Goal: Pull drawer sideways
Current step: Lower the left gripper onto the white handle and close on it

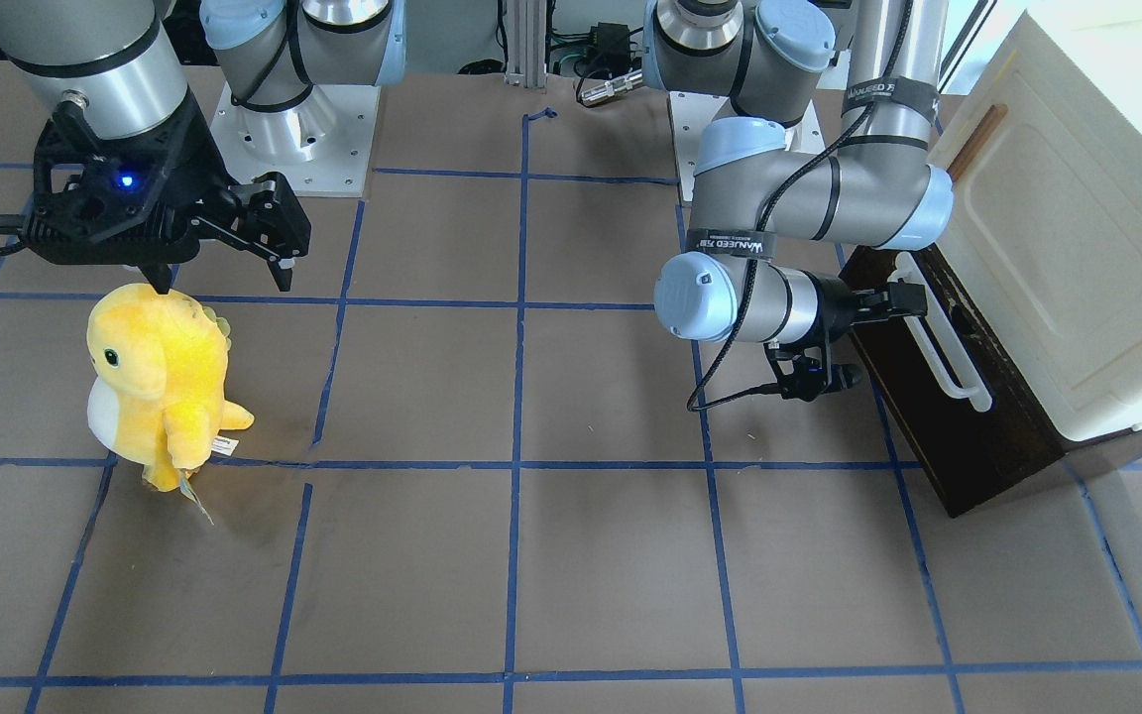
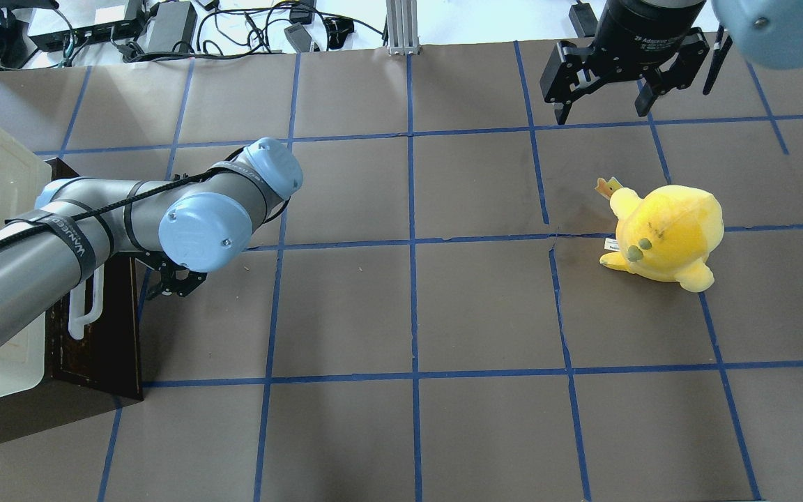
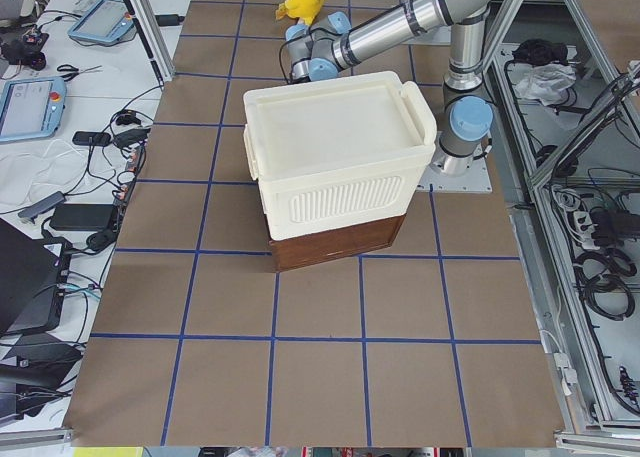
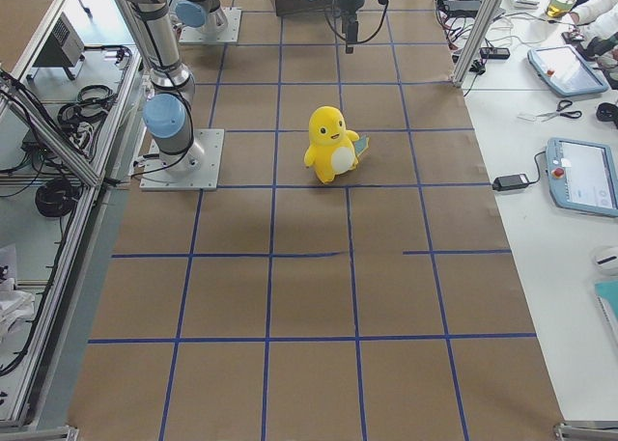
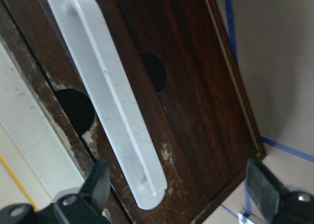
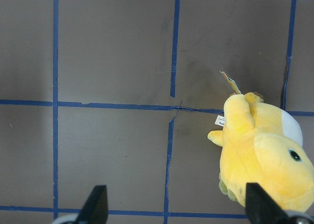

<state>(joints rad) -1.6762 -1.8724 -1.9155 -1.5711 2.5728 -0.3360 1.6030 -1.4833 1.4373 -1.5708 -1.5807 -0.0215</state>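
the drawer point(image 1: 972, 451) sits at the table's point(image 1: 531, 555) end on the robot's left, tucked under the cream-white cabinet point(image 1: 1077, 238), with its dark brown front turned toward the middle of the table and its long white bar handle point(image 1: 948, 347) running along that front. the left gripper point(image 5: 177, 187) reaches in sideways at one end of the bar; in the left wrist view its jaws stand apart, one finger point(image 5: 100, 182) on each side of the handle's rounded end, and i cannot tell whether either pad touches it yet. the right gripper point(image 2: 600, 115) hangs well apart over the far side, jaws also spread and empty, near a yellow plush toy point(image 1: 160, 382). as for handling, the drawer looks like solid wood – stiff, with some weight, likely to slide with a bit of drag rather than freely; the worn finish around the two dark holes in the front hints at rubbing. the handle looks smooth and glossy, so it may slip between the pads if they close lightly. the bar is the one sensible place to hold – nearer its middle would be better than the tip, since a pull from the very end could skew the drawer and make it bind, or drag the whole cabinet along the table.
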